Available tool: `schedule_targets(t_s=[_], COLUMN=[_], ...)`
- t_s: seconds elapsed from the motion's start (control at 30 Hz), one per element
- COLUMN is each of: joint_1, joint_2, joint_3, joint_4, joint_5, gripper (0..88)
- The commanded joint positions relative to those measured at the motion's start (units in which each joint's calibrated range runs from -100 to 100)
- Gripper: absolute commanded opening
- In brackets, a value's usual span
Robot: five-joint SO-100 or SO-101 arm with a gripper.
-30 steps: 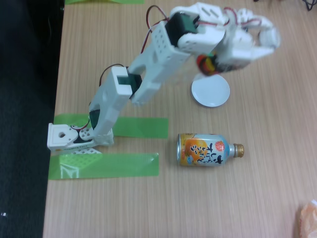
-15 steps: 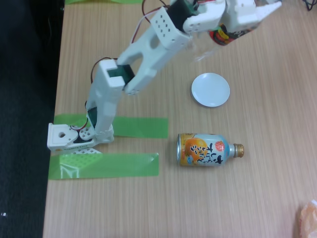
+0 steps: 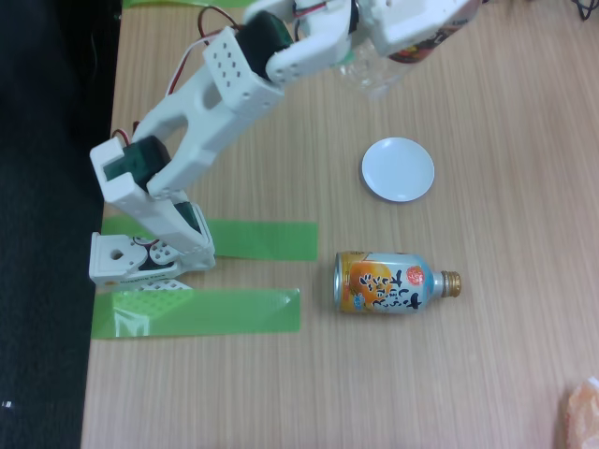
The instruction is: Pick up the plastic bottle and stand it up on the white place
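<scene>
Plastic bottle (image 3: 379,75) sits at the top of the fixed view, at about twelve o'clock, raised off the wooden table (image 3: 487,355) in the arm's grasp. Its clear body shows as a pale glassy patch just below the white gripper housing, and a sliver of red and black label peeks out at the housing's right edge. The gripper (image 3: 421,33) appears clamped on the bottle, though its fingertips run to the frame's upper edge and are hard to separate from the housing.

The white place (image 3: 398,168), a small round disc, lies flat on the table at roughly one o'clock from the picture's centre, well apart from the bottle and bare on top.

The arm (image 3: 201,112) rises from its base at nine o'clock and slants up toward twelve, with red and black wires looping at its joints. Two green tape strips (image 3: 225,311) lie beside the base, near seven o'clock. An orange-and-silver can (image 3: 388,282) with a gold neck lies on its side at about four o'clock, its neck pointing toward three. Something pale orange (image 3: 582,412) shows in the lower right corner, too cut off to identify.
</scene>
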Motion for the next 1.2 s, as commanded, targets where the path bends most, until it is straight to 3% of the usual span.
schedule_targets(t_s=[0.0, 0.63, 0.8, 1.17], joint_1=[0.66, 0.59, 0.29, 0.66], joint_2=[-2.95, -3.04, -3.79, -12.36], joint_3=[9.30, 42.71, 49.13, 55.65], joint_4=[-10.68, -51.19, -53.86, -54.37], joint_5=[0.21, 0.37, 4.99, 5.46], gripper=[7.1, 7.2, 7.1, 7.1])
